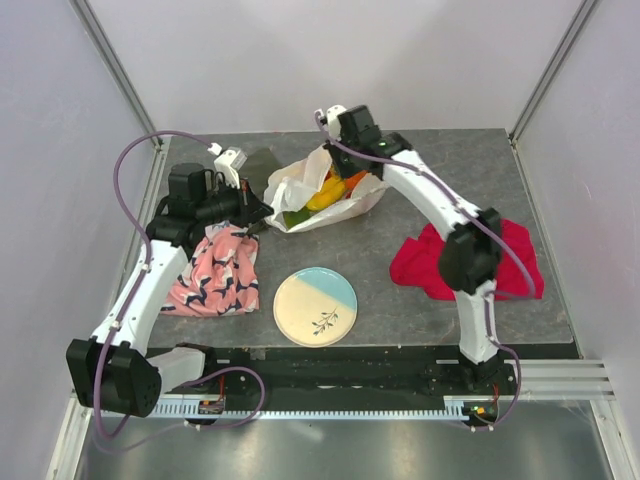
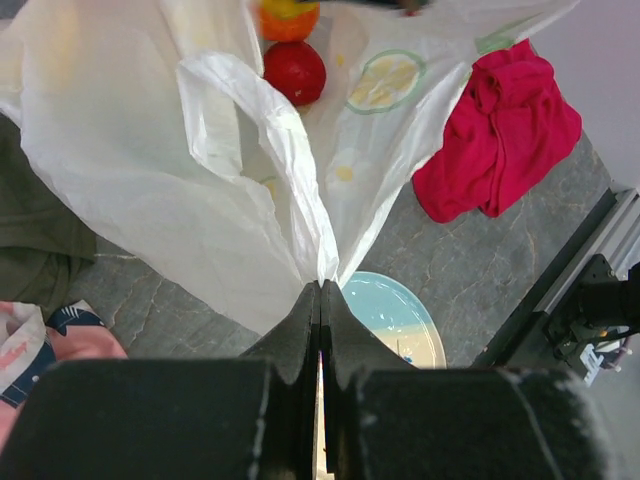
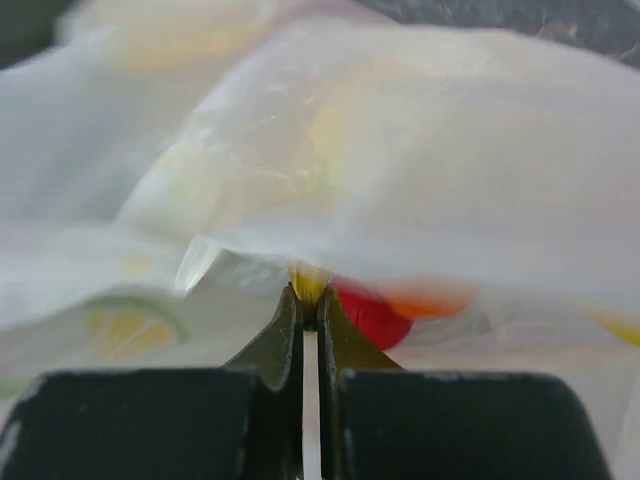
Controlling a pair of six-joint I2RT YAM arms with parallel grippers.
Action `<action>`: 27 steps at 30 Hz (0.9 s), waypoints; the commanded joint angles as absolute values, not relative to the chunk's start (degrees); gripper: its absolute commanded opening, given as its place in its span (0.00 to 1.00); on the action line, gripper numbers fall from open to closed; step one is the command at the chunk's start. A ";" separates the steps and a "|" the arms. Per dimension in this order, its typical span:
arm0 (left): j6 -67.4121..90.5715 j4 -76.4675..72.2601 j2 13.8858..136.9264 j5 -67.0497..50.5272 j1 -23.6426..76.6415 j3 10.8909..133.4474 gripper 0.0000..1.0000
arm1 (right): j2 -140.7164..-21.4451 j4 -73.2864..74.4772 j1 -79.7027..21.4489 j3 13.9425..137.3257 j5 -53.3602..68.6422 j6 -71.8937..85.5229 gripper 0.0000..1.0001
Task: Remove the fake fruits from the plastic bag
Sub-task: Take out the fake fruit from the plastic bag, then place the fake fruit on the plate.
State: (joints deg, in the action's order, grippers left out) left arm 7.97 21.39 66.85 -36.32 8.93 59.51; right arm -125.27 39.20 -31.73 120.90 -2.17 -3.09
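Note:
The white plastic bag (image 1: 300, 185) lies at the back middle of the table, mouth open. In it show a yellow banana (image 1: 324, 196), an orange fruit (image 1: 355, 181) and a green one (image 1: 295, 216). My left gripper (image 1: 262, 216) is shut on the plastic bag's near-left edge (image 2: 300, 170), the film pinched between its tips (image 2: 320, 284). Past it lie a red apple (image 2: 295, 72) and an orange fruit (image 2: 290, 20). My right gripper (image 1: 338, 168) reaches into the bag from behind. It (image 3: 308, 290) is shut on the end of a yellow fruit (image 3: 309, 280), beside the red apple (image 3: 372, 316).
A cream-and-blue plate (image 1: 315, 307) sits at the front middle. A pink patterned cloth (image 1: 215, 272) lies under my left arm and a red cloth (image 1: 425, 262) at the right. A dark green cloth (image 1: 262, 163) lies just left of the bag.

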 commanded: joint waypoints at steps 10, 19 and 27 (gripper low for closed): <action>8.96 12.66 72.50 -34.98 8.70 66.69 0.02 | -90.01 44.29 -32.17 95.90 41.02 -14.40 0.01; 7.22 12.83 79.26 -34.19 8.61 75.31 0.02 | -86.66 44.29 -42.86 88.34 46.06 -37.67 0.03; 5.10 13.89 83.58 -33.05 8.61 79.71 0.01 | -83.41 36.05 -54.66 74.11 44.56 -49.75 0.01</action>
